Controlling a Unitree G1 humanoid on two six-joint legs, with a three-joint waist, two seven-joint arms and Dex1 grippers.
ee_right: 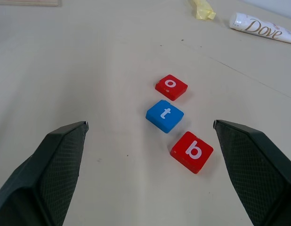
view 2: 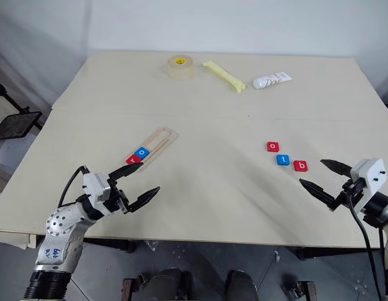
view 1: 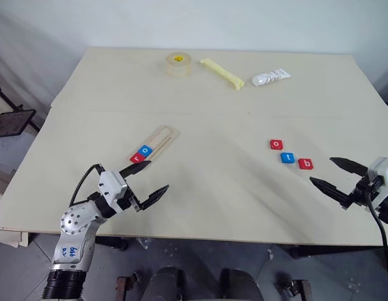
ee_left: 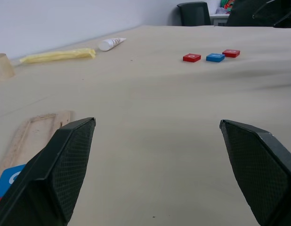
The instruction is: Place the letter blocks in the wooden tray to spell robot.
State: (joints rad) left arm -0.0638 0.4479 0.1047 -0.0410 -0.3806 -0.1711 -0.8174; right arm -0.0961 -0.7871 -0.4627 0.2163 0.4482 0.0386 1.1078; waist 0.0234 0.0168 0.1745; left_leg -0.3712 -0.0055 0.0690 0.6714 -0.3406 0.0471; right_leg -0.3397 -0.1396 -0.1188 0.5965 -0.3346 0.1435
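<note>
The wooden tray [view 1: 157,141] lies at an angle left of the table's middle. A red tile [view 1: 137,158] sits at its near end with a blue "o" tile [view 1: 145,150] beside it. Three letter blocks lie loose on the right: a red "o" [ee_right: 171,86], a blue "t" [ee_right: 164,115] and a red "b" [ee_right: 191,151]. My left gripper [view 1: 148,181] hangs open just in front of the tray's near end, nothing between its fingers. My right gripper [view 1: 332,174] stands open just right of the red "b" [view 1: 305,164], empty.
At the far side of the table lie a roll of tape [view 1: 178,64], a yellow stick-shaped object [view 1: 222,73] and a white tube [view 1: 270,78]. A black chair [view 1: 10,120] stands off the table's right edge. Bare tabletop [view 1: 225,163] separates the tray and the loose tiles.
</note>
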